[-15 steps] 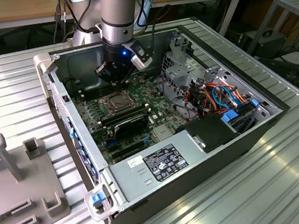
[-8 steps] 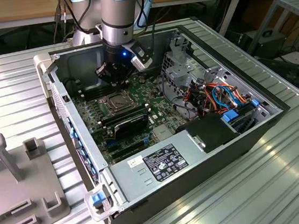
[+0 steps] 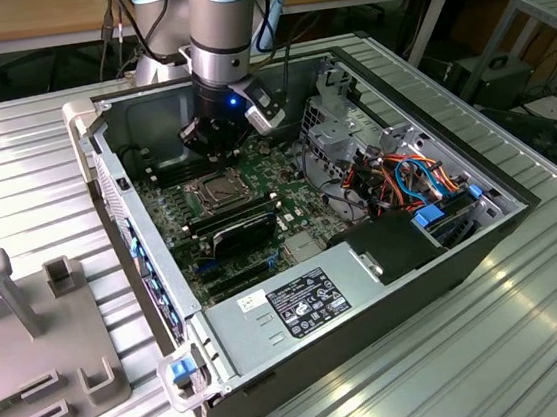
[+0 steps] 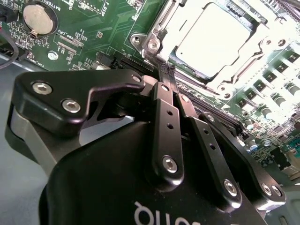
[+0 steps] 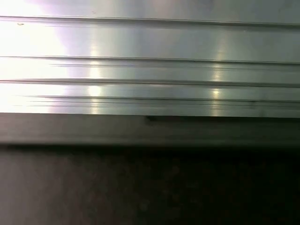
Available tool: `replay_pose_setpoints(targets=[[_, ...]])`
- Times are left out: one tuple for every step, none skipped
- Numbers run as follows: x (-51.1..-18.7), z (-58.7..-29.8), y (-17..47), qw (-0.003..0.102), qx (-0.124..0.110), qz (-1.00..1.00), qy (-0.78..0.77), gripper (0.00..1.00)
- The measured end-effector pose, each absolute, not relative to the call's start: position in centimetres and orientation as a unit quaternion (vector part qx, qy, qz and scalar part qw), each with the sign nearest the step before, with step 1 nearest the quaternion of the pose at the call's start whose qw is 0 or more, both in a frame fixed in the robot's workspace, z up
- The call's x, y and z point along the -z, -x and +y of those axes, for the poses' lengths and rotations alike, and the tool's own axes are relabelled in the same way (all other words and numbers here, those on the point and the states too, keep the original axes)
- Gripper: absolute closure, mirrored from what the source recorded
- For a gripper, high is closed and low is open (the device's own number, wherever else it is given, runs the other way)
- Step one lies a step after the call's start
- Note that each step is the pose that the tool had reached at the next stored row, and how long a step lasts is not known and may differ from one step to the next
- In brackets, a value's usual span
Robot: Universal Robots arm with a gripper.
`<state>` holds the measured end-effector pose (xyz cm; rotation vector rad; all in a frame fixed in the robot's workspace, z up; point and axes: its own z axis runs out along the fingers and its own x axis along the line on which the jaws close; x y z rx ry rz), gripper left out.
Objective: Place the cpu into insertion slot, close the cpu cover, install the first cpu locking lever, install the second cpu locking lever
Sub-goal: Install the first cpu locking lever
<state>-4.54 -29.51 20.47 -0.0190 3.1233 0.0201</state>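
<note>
Exterior view. Open computer case (image 3: 368, 289) lying on a ribbed metal surface (image 3: 535, 340). The arm (image 3: 223, 34) descends into the case; its hand (image 3: 213, 147) hangs over the green circuit board (image 3: 185, 224), its tips largely hidden by the wrist body and hard to separate at this range. Insertion slot (image 3: 208, 191) sits just below and beside the hand, toward the exterior view's left; the cpu cover and chip within it are too small to tell apart here. Grey power supply box (image 3: 299, 302) lies further from the hand, toward the near wall of the case. Bundle of orange and blue cables (image 3: 411, 178) lies well apart from the hand, toward the exterior view's right. Grey plastic fixture (image 3: 29, 317) rests on the surface outside the case, partly cut off by the frame edge.

Second wrist view. Hand (image 4: 165, 74): black fingers (image 4: 166, 117) drawn together, tips meeting, nothing between them. Just beyond the tips lies the cpu (image 4: 213, 40), bright silvery top, seated in the insertion slot. The cpu cover (image 4: 161, 30) lies flat around it, its far edge cut off. A round coin battery (image 4: 40, 18) sits on the board, off to one side of the hand.

First wrist view. Ribbed metal panel (image 5: 150, 61), blurred, above a dark band; what the dark part is cannot be told.
</note>
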Motion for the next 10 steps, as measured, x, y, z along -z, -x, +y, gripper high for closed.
replay_pose_setpoints(targets=[[-20.45, -29.51, 4.54, 0.009, -0.006, 1.0, 0.006, 0.89], [-20.43, -29.51, 4.55, 0.009, -0.006, 1.0, 0.006, 0.89], [-20.41, -29.52, 4.54, 0.009, -0.006, 1.0, 0.006, 0.89], [-20.38, -29.52, 4.54, 0.009, -0.006, 1.0, 0.006, 0.89], [-20.33, -29.52, 4.53, 0.009, -0.006, 1.0, 0.006, 0.89], [-20.28, -29.53, 4.52, 0.009, -0.006, 1.0, 0.006, 0.89], [-20.14, -29.5, 4.49, 0.009, -0.007, 1.0, 0.006, 0.89], [-20.1, -29.51, 4.47, 0.009, -0.007, 1.0, 0.006, 0.89], [-20.07, -29.52, 4.47, 0.009, -0.006, 1.0, 0.006, 0.89], [-20.08, -29.5, 4.46, 0.008, -0.006, 1.0, 0.006, 0.89]])
